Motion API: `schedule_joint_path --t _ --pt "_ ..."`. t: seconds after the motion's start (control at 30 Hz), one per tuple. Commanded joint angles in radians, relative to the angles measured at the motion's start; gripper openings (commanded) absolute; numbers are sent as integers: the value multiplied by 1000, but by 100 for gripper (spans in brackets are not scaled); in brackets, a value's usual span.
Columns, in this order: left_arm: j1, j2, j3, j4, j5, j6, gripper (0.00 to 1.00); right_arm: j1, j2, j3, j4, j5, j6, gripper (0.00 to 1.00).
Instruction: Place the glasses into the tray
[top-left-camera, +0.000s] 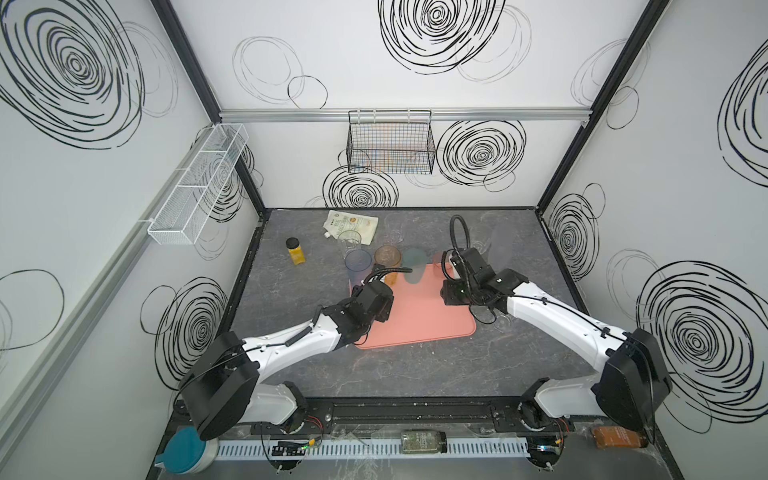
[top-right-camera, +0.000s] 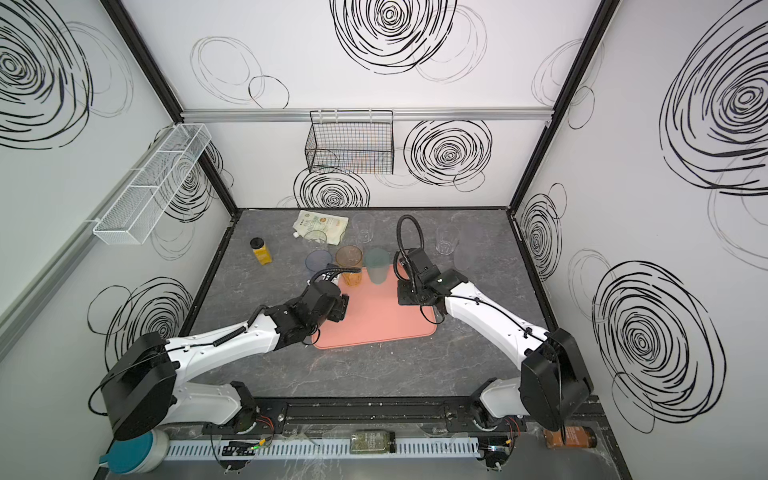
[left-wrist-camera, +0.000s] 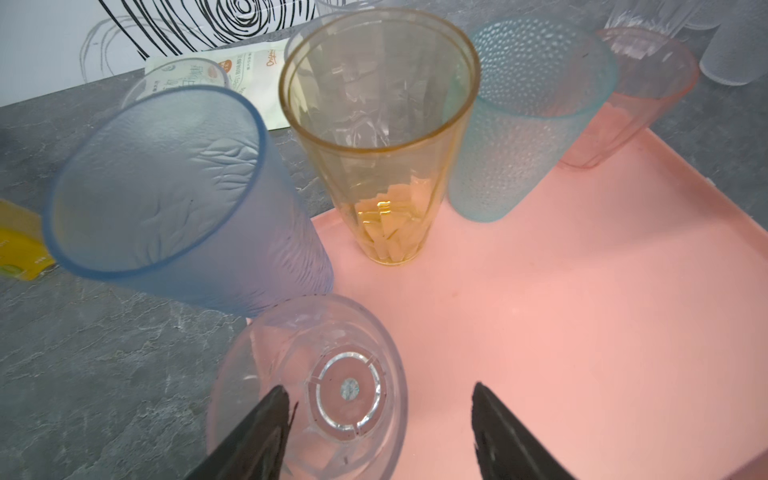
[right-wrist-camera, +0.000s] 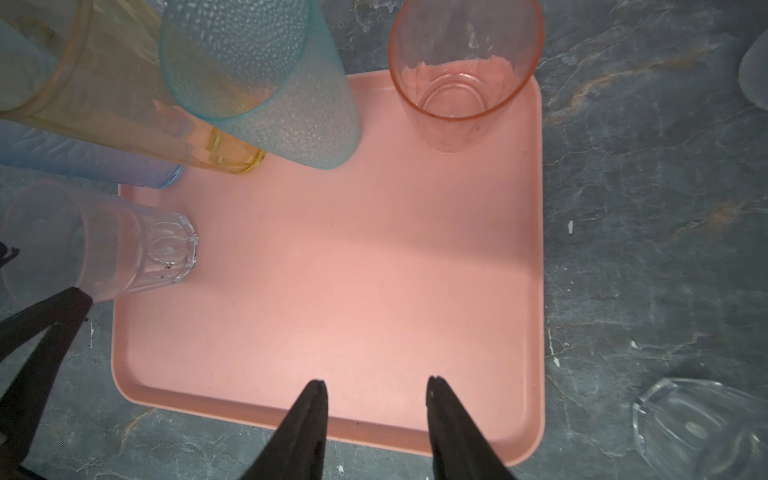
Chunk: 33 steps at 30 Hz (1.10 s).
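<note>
Glasses partly fill the tray: amber, teal and pink along its far edge, blue by the far left corner, base hidden. A clear glass stands at the left edge; releasing it looks the step in hand. The left claw gapes over it, gripping nothing. The right claw, half open and empty, hovers above the tray. Next: lift off cleanly, then fetch a stray from the desk.

Grey table carries tray, yellow bottle, white pouch, clear glass.
</note>
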<state>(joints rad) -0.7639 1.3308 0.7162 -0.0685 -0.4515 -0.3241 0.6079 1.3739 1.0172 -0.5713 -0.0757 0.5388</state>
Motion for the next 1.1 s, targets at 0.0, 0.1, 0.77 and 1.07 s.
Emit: schedule_joint_path --t 0.0,0.1,0.77,1.07 --pt "25 -26 -23 -11 -27 14 70 12 12 2 13 10 10 44" --pt "29 -40 -27 -15 -32 14 67 15 16 -2 13 13 12 44" --pt "-30 -117 95 -131 -65 -9 58 37 52 -6 46 -2 27 44" --pt "-124 97 155 65 109 -67 61 39 62 -1 37 17 30 43"
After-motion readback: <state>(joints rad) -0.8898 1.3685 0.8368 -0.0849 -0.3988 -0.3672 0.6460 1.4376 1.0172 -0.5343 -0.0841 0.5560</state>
